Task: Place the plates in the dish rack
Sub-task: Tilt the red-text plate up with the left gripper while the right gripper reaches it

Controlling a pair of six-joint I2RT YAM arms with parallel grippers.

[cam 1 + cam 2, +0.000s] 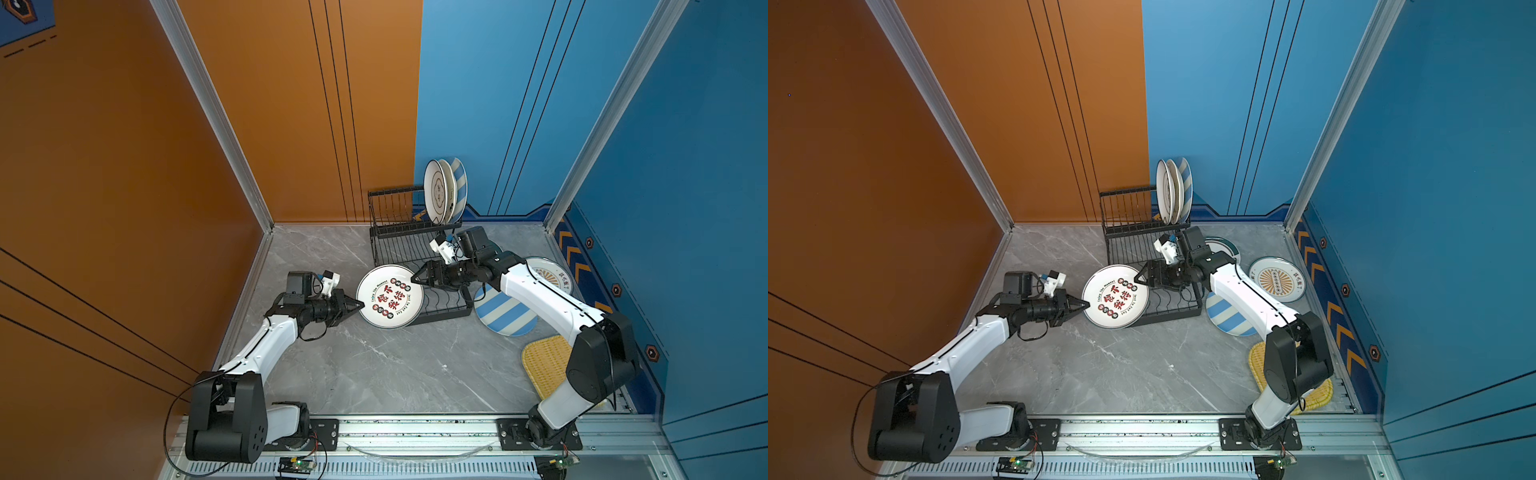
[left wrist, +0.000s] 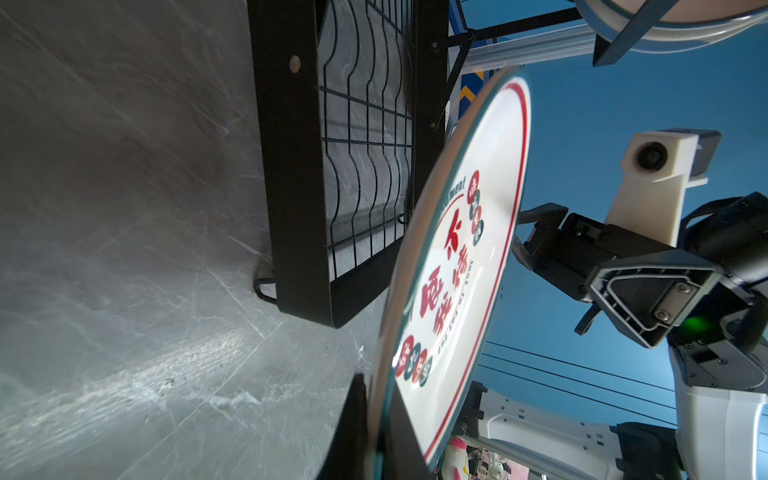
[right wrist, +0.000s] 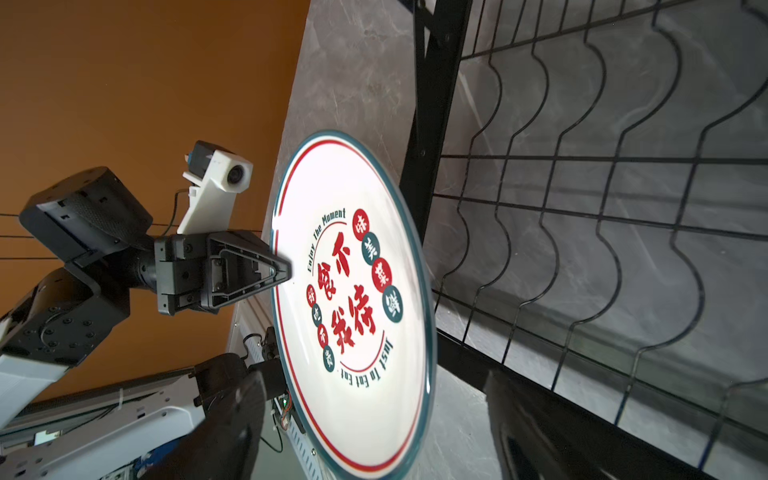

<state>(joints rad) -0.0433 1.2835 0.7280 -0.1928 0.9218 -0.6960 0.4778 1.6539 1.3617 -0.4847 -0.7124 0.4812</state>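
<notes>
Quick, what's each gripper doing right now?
Left gripper: closed on the rim of the printed plate.
Right gripper: open, jaws straddling that plate's rim.

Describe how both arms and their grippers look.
The left arm and right arm have white shells with black joints and bases. The left gripper and right gripper are black, with pointed triangular jaws. Each wrist carries a white camera mount; thin black cables loop alongside.
</notes>
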